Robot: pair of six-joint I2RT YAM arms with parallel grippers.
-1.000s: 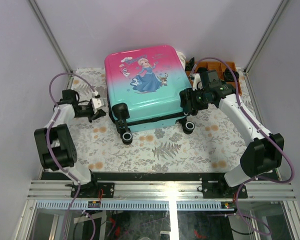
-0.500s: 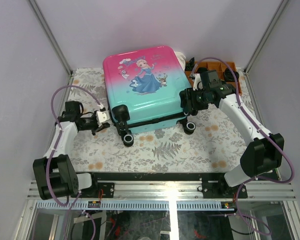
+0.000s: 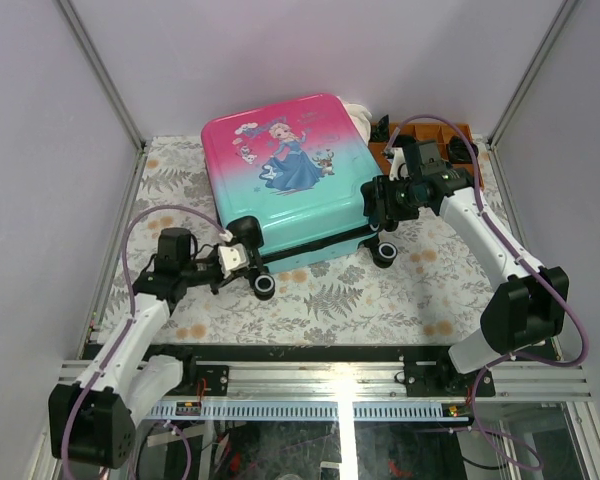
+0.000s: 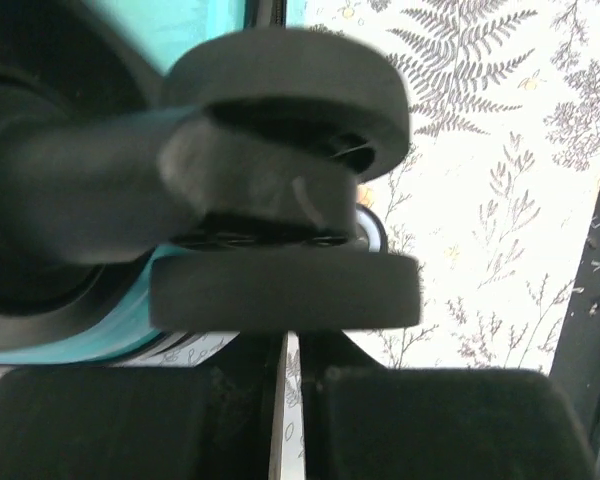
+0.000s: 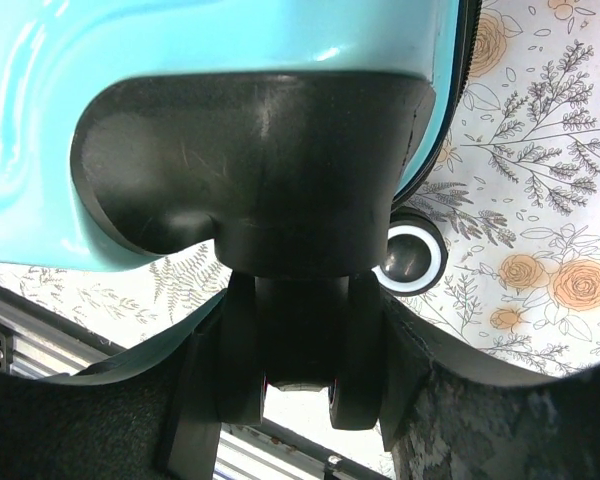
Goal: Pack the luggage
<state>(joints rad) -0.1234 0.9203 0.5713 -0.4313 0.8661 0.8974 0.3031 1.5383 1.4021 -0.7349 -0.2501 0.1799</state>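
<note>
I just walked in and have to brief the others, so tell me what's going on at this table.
Two robot arms are working on the luggage, which lies on the table printed shell up and looks shut. The right claw is clamped on its near right wheel. The left claw, fingers almost together, sits right at the near left wheel without enclosing it.

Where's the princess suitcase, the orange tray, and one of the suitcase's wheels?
luggage (image 3: 310, 205): top view, on the teal part of its lid.
orange tray (image 3: 464, 129): top view, on its rim near the back right corner.
wheel (image 3: 264, 288): top view, on the black wheel nearest the left arm.
</note>
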